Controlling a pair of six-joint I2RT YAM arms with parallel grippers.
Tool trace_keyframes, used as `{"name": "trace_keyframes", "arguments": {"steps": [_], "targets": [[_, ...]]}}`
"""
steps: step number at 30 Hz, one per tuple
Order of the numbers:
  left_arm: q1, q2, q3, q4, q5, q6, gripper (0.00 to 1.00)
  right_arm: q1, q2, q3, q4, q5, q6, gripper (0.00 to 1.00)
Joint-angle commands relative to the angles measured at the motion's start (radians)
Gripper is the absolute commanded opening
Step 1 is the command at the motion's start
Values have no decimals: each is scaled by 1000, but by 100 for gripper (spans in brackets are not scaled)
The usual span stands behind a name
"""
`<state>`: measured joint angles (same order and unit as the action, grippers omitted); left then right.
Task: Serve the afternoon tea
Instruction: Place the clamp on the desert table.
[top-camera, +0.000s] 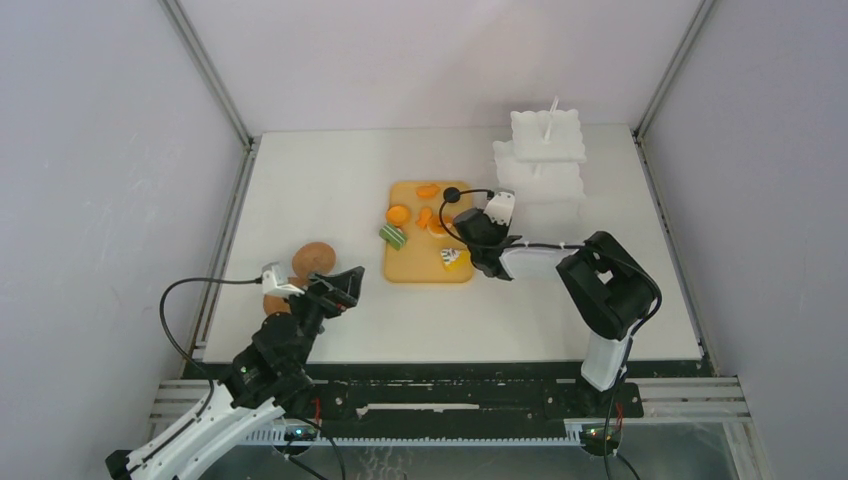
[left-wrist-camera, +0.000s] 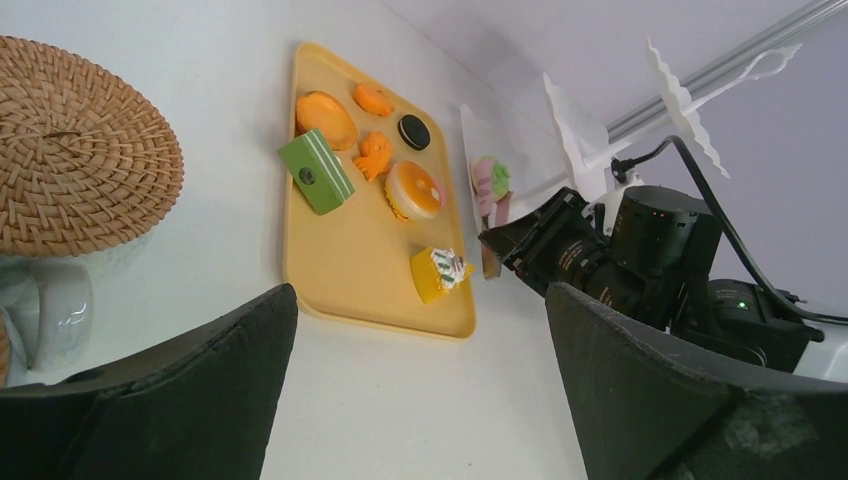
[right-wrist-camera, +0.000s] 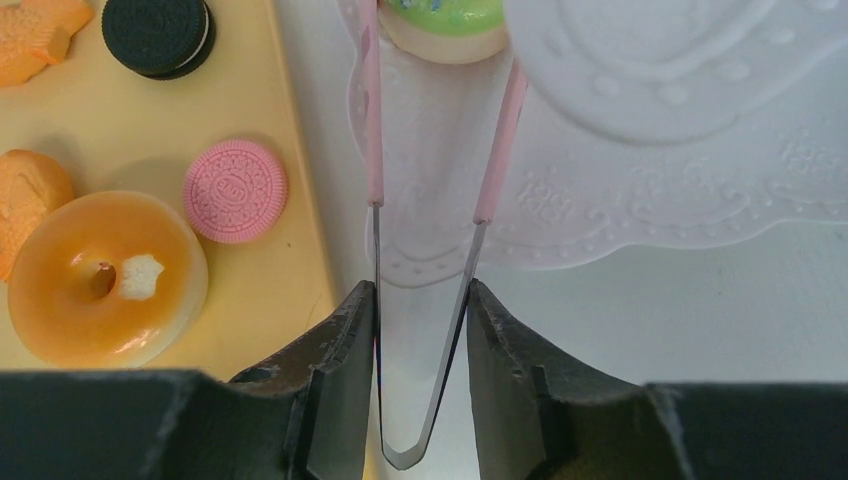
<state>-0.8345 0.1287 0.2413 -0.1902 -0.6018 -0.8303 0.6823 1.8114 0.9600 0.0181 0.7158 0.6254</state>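
My right gripper (right-wrist-camera: 420, 300) is shut on thin pink tongs (right-wrist-camera: 372, 150). The tongs pinch a green donut (right-wrist-camera: 440, 22) over the lowest plate of the white tiered stand (right-wrist-camera: 640, 190). In the top view this gripper (top-camera: 470, 222) sits at the board's right edge. On the tan board (right-wrist-camera: 270, 110) lie a pink round (right-wrist-camera: 235, 190), a black round (right-wrist-camera: 155, 35), an orange donut (right-wrist-camera: 100, 275), a green cake (top-camera: 392, 236) and a yellow wedge (top-camera: 453, 258). My left gripper (top-camera: 345, 283) is open and empty, near a woven coaster (top-camera: 315, 257) and a clear glass cup.
The white tiered stand (top-camera: 540, 165) rises at the back right, with a centre rod on top. A second coaster (top-camera: 277, 303) lies by the left arm. Grey walls close in the left, right and back of the table (top-camera: 330, 180).
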Motion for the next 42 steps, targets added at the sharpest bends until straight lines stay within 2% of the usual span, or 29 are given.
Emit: {"name": "trace_keyframes", "arguments": {"steps": [1, 9, 17, 31, 42], "targets": [[3, -25, 15, -5, -13, 0, 98, 28, -42, -4, -10, 17, 39, 42], [3, -26, 28, -20, -14, 11, 98, 48, -58, -13, -41, 18, 76, 46], [3, -42, 23, -32, -14, 8, 98, 60, -75, -36, -43, 26, 88, 42], [3, -53, 30, -48, -5, 8, 98, 100, -144, -55, -83, 67, 105, 45], [2, -39, 21, -43, -17, 6, 98, 3, -101, -41, 11, -6, 58, 42]]}}
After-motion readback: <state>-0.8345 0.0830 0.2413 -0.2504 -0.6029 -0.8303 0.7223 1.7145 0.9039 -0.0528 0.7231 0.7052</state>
